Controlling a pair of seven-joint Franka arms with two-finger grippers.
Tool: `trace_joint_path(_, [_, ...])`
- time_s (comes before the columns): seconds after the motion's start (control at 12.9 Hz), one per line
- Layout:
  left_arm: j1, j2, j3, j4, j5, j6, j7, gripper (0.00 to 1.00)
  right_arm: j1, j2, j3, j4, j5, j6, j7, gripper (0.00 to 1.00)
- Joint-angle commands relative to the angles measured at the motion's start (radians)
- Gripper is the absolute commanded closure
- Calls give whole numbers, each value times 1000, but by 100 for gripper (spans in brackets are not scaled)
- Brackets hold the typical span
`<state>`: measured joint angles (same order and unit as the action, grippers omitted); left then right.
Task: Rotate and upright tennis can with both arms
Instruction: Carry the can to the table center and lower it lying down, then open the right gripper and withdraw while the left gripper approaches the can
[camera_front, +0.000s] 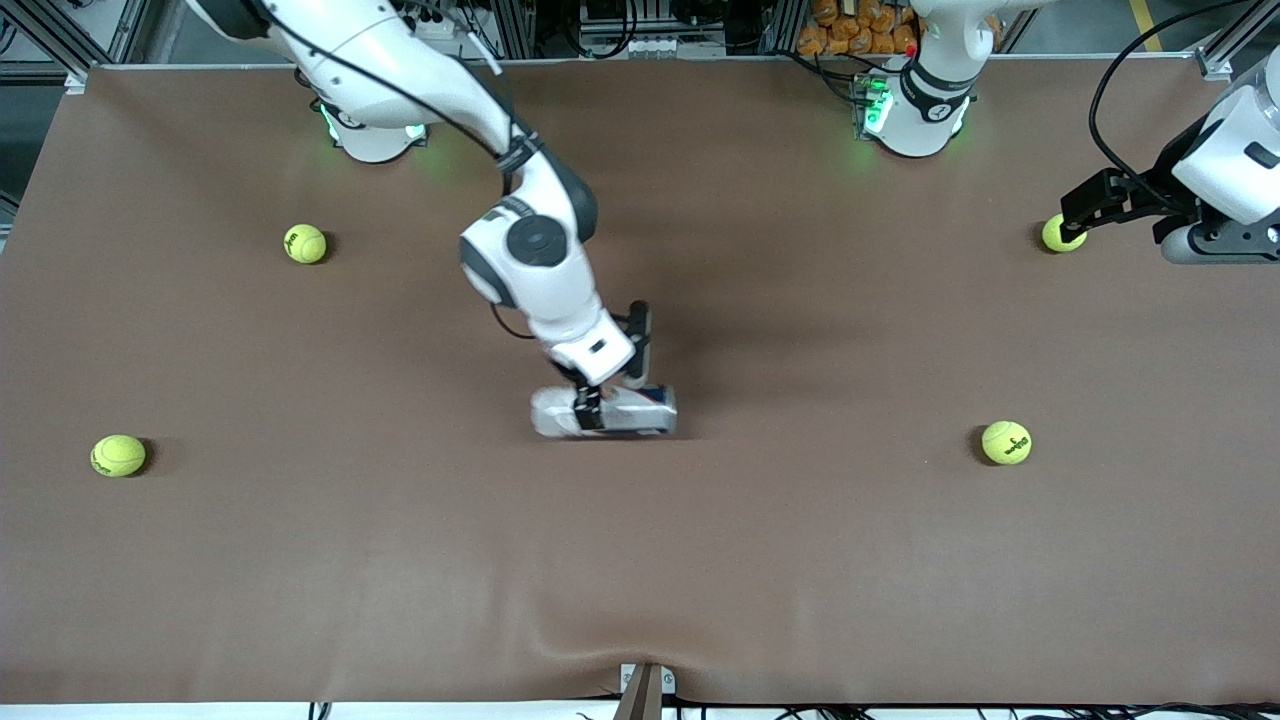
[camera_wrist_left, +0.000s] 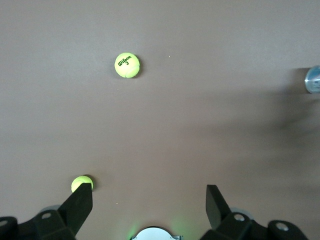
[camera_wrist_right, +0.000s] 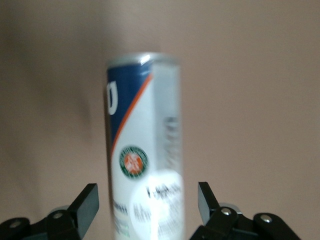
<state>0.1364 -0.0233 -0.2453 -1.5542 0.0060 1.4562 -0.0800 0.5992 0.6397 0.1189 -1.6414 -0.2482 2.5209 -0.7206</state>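
Black fingers (camera_wrist_right: 87, 202): the right gripper (camera_front: 612, 385) stands open astride the tennis can (camera_front: 603, 411), one finger on each side, with a gap showing between each finger and the can's wall; nothing is gripped.
Tennis can: lies on its side on the brown table (camera_front: 640, 560) near the middle, its long axis running from one arm's end of the table toward the other; the right wrist view shows its white and navy label and silver rim.
Left gripper (camera_front: 1085, 212): wide open and holding nothing, waiting toward the left arm's end of the table, over a tennis ball (camera_front: 1060, 234).
Other balls: one (camera_front: 1006, 442) nearer the front camera at that same end; two (camera_front: 305, 243) (camera_front: 118, 455) toward the right arm's end, well apart from the can.
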Motion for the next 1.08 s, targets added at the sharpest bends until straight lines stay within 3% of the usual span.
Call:
trace_joint_path(0.0, [11, 0, -11, 6, 9, 0, -3, 0, 37, 69, -13, 52, -40, 19, -13, 7])
trace_joint_path(0.23, [11, 5, -11, 8, 9, 15, -6, 0, 50, 78, -12, 63, -36, 19, -3, 0])
trace_joint_path(0.54, [-1, 81, -12, 6, -1, 73, -12, 0, 36, 60, -10, 57, -25, 79, 10, 0])
trace_joint_path(0.77, [-20, 196, -12, 10, -99, 185, -12, 0, 10, 5, -10, 49, -22, 79, 86, 0])
trace_joint_path(1.0, [-46, 322, -14, 11, -251, 291, -14, 0, -111, -95, -10, -20, -20, 40, 289, 0])
